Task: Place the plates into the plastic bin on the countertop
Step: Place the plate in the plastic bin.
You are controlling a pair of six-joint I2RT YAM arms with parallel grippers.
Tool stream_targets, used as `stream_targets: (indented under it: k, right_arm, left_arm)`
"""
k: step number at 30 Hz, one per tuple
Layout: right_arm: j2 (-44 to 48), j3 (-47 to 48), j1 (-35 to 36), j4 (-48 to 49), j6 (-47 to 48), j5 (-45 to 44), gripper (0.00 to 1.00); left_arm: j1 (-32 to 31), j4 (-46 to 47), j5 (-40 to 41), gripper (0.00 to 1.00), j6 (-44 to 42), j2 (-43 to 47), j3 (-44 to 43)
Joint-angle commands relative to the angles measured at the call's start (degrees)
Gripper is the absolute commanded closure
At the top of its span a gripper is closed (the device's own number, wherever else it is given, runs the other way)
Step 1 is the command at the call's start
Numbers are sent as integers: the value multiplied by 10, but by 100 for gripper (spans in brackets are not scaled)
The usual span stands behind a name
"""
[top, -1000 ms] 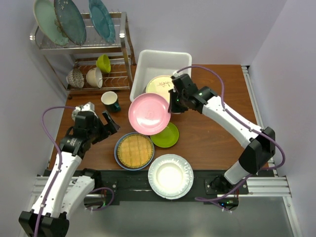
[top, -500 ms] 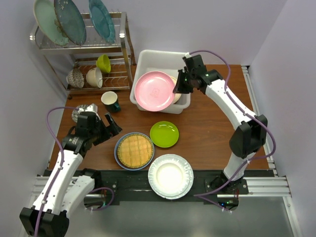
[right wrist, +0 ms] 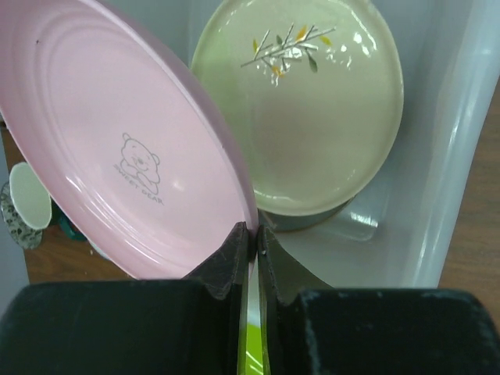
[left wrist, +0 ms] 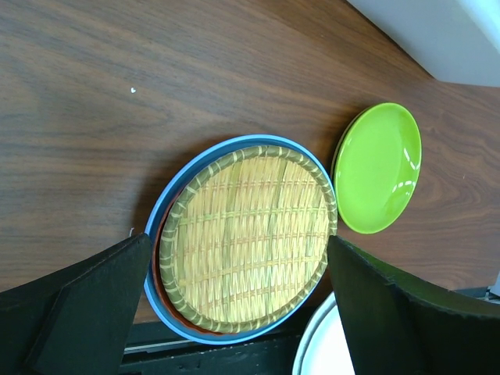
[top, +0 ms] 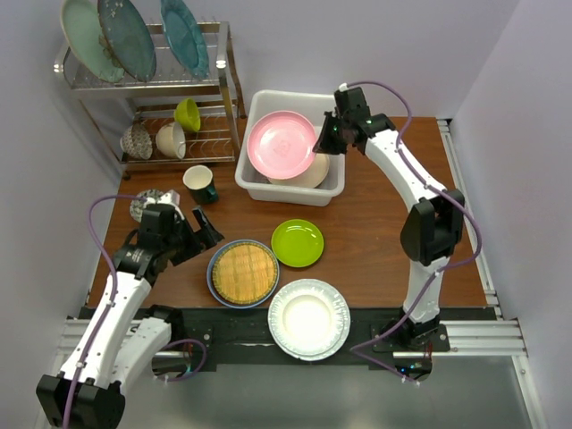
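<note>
Over the plastic bin (top: pixel 332 189), the right claw (top: pixel 322 146) was pinched almost fully closed on the right-hand rim of the pink plate (top: pixel 281 143). In the wrist view the two fingers met on that rim with barely a gap.

Key relation: the plate ran leftward from the claw, across the bin's opening. It sat tilted, not flat, with its free edge toward the bin's left wall. A cream plate (top: pixel 308 172) with a sprig motif already lay on the bin floor beneath it. I couldn't tell whether the two plates touched.

My read: the drop needs the plate lowered and flattened over the cream one before the fingers part. Released from this tilt, it could slide or clatter.

Pink plate's look: round, glossy, shallow, with concentric rings. A small bear print and lettering sat at the centre of the face turned toward the wrist camera.

The left claw (top: pixel 201 232) was spread wide and held nothing. It hovered just left of the woven gold plate (top: pixel 243 272), which was stacked on a blue plate (top: pixel 214 268). That arm was the nearer one for this stack. The lime green plate (top: pixel 298 242) and the white fluted plate (top: pixel 309 318) were on the tabletop (top: pixel 375 241), well apart from the bin.
</note>
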State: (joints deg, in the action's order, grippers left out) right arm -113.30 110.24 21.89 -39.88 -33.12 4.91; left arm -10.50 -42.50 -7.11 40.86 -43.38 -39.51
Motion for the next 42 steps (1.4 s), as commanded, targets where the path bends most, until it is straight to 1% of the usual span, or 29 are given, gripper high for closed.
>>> stream_targets:
  k: [1, 3, 5, 12, 20, 29, 32, 36, 42]
  right_arm:
    - [-26, 92, -9, 5, -15, -22, 99]
    - [-55, 125, -11, -6, -14, -29, 99]
    - [-70, 138, -16, -13, -16, -33, 99]
    - [-100, 137, -24, -16, -25, -46, 98]
    - [-107, 126, -26, -27, -19, -61, 97]
    - [-139, 139, -28, -63, -12, -52, 93]
    - [-135, 115, -27, -55, -13, -40, 92]
    - [-122, 88, -29, -36, -15, -39, 90]
    - [-121, 79, -29, -34, -11, -24, 81]
  left_arm:
    - [5, 15, -17, 0, -20, 0, -3]
    - [5, 13, -16, 0, -22, -3, -7]
    - [5, 12, -16, 0, -24, -5, -10]
    - [5, -3, -8, 0, -23, -4, -15]
    - [5, -9, -7, 0, -21, 5, -10]
    - [5, -16, -7, 0, -18, 7, -15]
    - [5, -17, -8, 0, -18, 10, -15]
    - [5, -22, -7, 0, -22, 9, -16]
    - [5, -22, -9, 0, -20, 13, -17]
